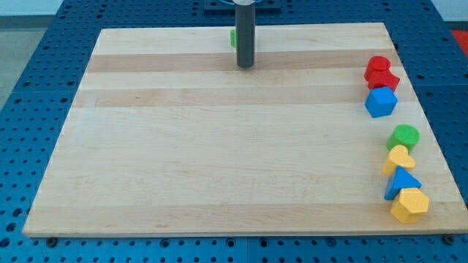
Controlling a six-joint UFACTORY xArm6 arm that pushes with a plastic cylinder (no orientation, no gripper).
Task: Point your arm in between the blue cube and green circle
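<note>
A pale wooden board (219,146) is seen laid on a blue perforated table (44,44), filling most of the frame. The dark rod is seen coming down from the top centre of the frame, and my tip (245,66) is set on the board near its top edge; nothing is held or touched by it. A small green block (232,37) is glimpsed just behind the rod on its left side, mostly hidden, so its shape cannot be told. All other blocks are gathered in a column along the right edge of the board, well apart from my tip. At the upper right, two red blocks (381,73) are pressed together, and the blue cube (381,102) is found touching them just below. Lower down, past a bare gap, the green circle (404,136) is placed, with a yellow heart-like block (399,158) against its lower left. Below that a blue triangle (402,182) is seen, and a yellow hexagon (409,205) lies at the lower right corner.
</note>
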